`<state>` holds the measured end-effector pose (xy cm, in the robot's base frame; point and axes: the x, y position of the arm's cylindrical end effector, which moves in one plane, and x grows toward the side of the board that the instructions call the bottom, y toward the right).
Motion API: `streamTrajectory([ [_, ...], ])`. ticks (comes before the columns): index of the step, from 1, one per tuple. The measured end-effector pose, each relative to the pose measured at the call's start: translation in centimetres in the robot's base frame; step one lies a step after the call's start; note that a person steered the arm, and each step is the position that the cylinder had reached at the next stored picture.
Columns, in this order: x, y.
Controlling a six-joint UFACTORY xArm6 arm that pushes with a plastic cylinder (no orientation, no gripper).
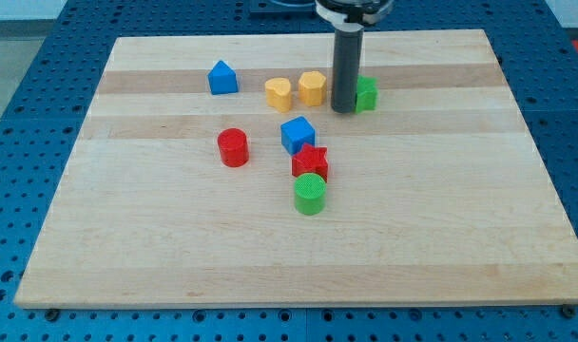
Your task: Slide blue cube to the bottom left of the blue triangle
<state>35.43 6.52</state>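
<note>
Blocks number eight on the wooden bench (175,256): two blue, two yellow, two red and two green. My tip (343,110), the lower end of a straight dark rod, has nothing that can open or clench; it stands touching or just beside the left face of the green block (367,93), which the rod partly hides, though its star points show. Just to the left of my tip sit the yellow hexagonal block (313,87) and the yellow heart (279,94). Farther left, alone, is the blue triangle (222,78). The blue cube (297,134) lies below and left of my tip, touching the red star (310,163), with the green cylinder (310,194) under that. The red cylinder (233,147) stands apart, left of the cube. Bare wood reaches from the triangle down to the left edge, and the bench's lower edge and right side are bare too.
</note>
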Motion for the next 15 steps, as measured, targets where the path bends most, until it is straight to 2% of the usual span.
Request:
streamTrajectory([
  [2, 1.5, 0.7],
  [3, 4.5, 0.7],
  [4, 5.5, 0.6],
  [5, 7.7, -1.4],
  [9, 6.3, -10.9],
  [12, 5.5, -4.2],
  [15, 2.8, -3.8],
])
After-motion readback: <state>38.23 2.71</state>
